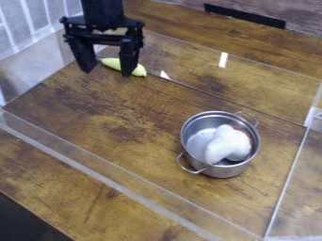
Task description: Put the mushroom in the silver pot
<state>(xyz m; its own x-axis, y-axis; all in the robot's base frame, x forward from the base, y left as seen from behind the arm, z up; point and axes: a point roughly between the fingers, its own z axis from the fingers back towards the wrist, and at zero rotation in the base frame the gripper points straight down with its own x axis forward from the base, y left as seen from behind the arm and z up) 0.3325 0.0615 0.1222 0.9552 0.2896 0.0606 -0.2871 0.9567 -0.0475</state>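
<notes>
"Hovering far to the left of the silver pot (217, 168) and further back, the black two-fingered gripper (108, 69) has its fingers spread, with nothing held between them. Where's the mushroom?"

"Inside the silver pot, I'd say. That smooth white lump (223, 143) fills much of it, and I take it for the mushroom, though I can't make out cap from stem"

"So the job looks done to you?"

"It does, as a judgement: the piece is in, the tool is released, and what's left is keeping the arm away"

"What could spoil it?"

"A needless second reach. The lump sits high near the silver pot's rim, so a low pass could knock it and roll it out. The thin wire handle (193, 168) juts from the pot's near side, and a finger hooking it could drag or tip the lot"

"And the pale green vegetable (124, 67), well to the left of the pot and further back?"

"It lies close by the gripper in this view. If the arm dips or closes there, it might pinch or shove it; I can't judge the height between them. Lifting straight up before any sideways travel seems safest"
</notes>
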